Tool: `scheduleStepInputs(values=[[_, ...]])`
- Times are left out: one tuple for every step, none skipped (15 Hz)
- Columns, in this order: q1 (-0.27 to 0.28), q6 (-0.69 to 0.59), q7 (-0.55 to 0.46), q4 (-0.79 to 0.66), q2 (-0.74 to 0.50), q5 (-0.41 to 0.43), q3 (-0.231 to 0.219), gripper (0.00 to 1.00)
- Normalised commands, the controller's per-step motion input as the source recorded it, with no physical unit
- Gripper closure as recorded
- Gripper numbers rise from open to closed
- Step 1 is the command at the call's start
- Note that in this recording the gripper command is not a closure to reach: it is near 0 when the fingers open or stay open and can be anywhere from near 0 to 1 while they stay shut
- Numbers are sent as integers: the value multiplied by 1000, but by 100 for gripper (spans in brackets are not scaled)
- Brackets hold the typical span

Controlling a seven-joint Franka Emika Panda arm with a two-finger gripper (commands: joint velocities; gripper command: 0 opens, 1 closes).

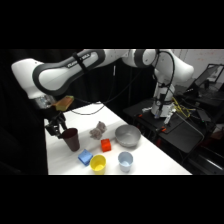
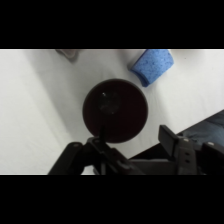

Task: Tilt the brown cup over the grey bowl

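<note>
Side view: the brown cup (image 1: 71, 139) stands upright near the left edge of the white table (image 1: 150, 160). The gripper (image 1: 56, 128) is down at the cup's rim on its left side. The grey bowl (image 1: 127, 136) sits well apart to the right, with a lumpy grey-white object (image 1: 98, 130) and a red block (image 1: 105, 145) between them. A blue block (image 1: 85, 157), yellow cup (image 1: 98, 163) and pale blue cup (image 1: 125, 161) stand along the near edge.

Wrist view: the cup's dark mouth (image 2: 115, 110) lies directly ahead. One finger (image 2: 101, 131) crosses over its rim and the other stands outside the cup; whether they press the wall cannot be told. The blue block (image 2: 152, 65) lies beyond.
</note>
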Motion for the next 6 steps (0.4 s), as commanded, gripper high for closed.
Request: scheduleStepInputs(values=[[39, -148, -28, -466, -578, -16, 6, 0], [14, -220, -42, -444, -647, 11, 22, 0], [-3, -329, -65, -367, -696, 69, 3, 0], [-18, -351, -73, -276, -661, 69, -4, 0], [-11, -415, -93, -202, -628, 17, -32, 0], [-21, -468, -105, -151, -599, -79, -26, 0]])
